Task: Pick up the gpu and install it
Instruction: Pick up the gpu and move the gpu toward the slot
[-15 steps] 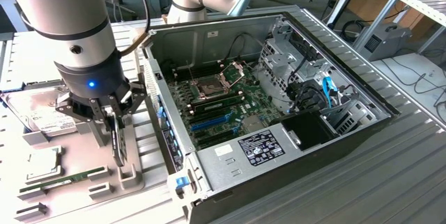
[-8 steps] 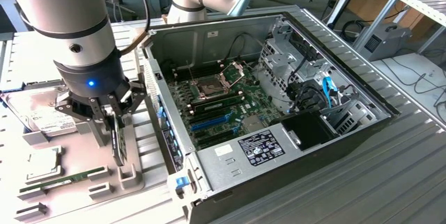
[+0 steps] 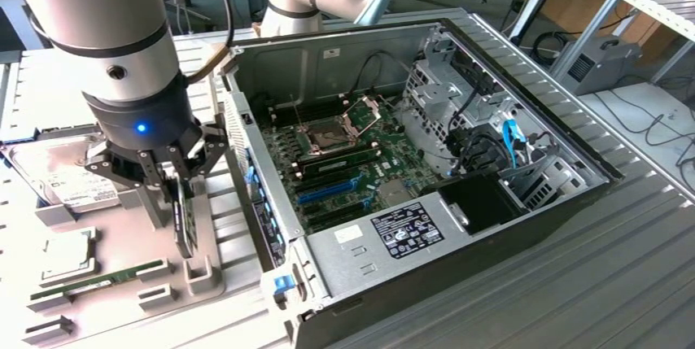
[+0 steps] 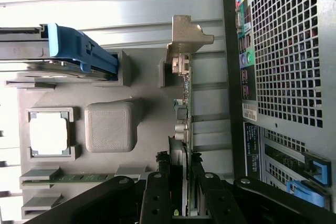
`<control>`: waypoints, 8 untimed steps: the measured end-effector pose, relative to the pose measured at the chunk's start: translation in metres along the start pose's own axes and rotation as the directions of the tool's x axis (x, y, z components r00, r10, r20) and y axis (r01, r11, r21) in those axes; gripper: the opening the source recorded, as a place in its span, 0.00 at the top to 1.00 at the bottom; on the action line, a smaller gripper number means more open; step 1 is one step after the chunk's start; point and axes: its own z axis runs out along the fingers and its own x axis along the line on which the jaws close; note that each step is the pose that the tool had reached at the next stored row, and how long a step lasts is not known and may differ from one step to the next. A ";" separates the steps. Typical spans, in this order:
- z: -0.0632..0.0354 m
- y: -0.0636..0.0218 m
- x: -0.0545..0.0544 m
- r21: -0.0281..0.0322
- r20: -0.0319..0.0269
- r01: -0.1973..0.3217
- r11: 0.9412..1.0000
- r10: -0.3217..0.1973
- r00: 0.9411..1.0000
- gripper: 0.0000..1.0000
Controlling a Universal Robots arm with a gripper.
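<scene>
Looking from the exterior view, we see the hand clamped on the gpu, which hangs on edge clear of a grey holder beside the open computer case. From the wrist view, its 2 fingers pinch the gpu's faces.

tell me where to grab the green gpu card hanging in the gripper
Pinch the green circuit card across its flat faces near the upper edge, away from the silver end bracket, coming straight down: it hangs on edge in the gripper.
</scene>
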 end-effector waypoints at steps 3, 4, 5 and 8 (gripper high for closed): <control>-0.0008 0.0000 0.000 0.000 0.000 0.000 1.000 0.000 1.000 0.74; -0.0010 0.0000 0.000 0.000 0.000 0.000 1.000 0.000 1.000 0.74; -0.0014 0.0000 0.000 0.000 0.000 0.000 1.000 0.000 1.000 0.74; -0.0021 0.0001 0.000 0.000 0.000 0.000 1.000 0.000 1.000 0.74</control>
